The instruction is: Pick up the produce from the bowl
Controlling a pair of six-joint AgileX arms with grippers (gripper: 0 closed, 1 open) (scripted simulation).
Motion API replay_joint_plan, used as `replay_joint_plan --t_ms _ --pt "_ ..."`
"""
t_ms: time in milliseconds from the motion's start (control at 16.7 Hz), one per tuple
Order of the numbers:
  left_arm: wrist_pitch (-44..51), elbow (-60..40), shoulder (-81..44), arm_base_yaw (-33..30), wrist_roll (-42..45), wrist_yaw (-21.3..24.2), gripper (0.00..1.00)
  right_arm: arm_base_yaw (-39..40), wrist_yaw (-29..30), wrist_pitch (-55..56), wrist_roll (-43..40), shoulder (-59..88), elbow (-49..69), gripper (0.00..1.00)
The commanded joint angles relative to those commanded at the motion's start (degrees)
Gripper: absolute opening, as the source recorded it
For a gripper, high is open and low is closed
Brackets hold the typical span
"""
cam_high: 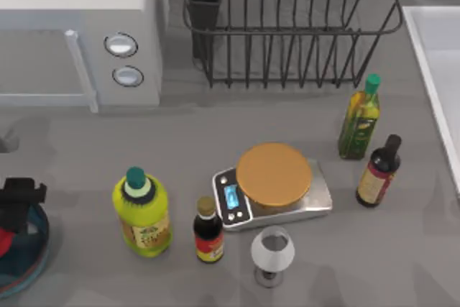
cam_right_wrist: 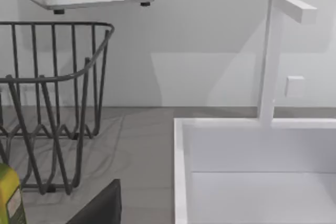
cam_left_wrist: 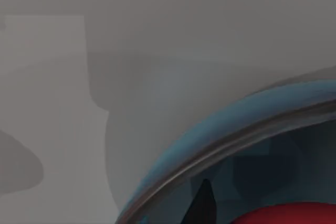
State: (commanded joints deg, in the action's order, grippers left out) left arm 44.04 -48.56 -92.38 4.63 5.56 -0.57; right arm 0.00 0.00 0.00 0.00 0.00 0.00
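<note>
Hovering over the bowl (cam_high: pixel 29 267) at the table's (cam_high: pixel 215 134) far left edge, the left gripper (cam_high: pixel 18 203) appears as a dark block above the blue interior; whether its fingers are apart or together cannot be told. The produce (cam_high: pixel 3 241), bright red, lies inside the bowl just beside the gripper. From the left wrist view, the bowl's rim (cam_left_wrist: pixel 220 145) curves across, with the produce (cam_left_wrist: pixel 289 216) inside it and 1 dark fingertip (cam_left_wrist: pixel 202 205) just beside it. Right of the bowl stand 1 yellow bottle (cam_high: pixel 142 213), 1 small dark bottle (cam_high: pixel 208 231), 1 scale (cam_high: pixel 272 185) and 1 glass (cam_high: pixel 272 253). The right wrist view faces a wire rack (cam_right_wrist: pixel 47 103) and a white sink (cam_right_wrist: pixel 252 171).
</note>
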Motion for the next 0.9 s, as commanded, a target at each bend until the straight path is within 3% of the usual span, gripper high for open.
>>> replay_joint_plan --t_ms 240,600,900 --pt "13.6 -13.2 -0.3 -0.1 -0.1 0.0 0.0 0.0 0.0 0.0 0.0 0.0 0.0 1.0" --pt "43.3 -40.2 1.6 -0.5 -0.6 0.0 0.0 0.0 0.0 0.0 0.0 0.0 0.0 1.0" --pt "54.8 -51.3 4.0 -0.8 -0.9 0.0 0.0 0.0 0.0 0.0 0.0 0.0 0.0 1.0"
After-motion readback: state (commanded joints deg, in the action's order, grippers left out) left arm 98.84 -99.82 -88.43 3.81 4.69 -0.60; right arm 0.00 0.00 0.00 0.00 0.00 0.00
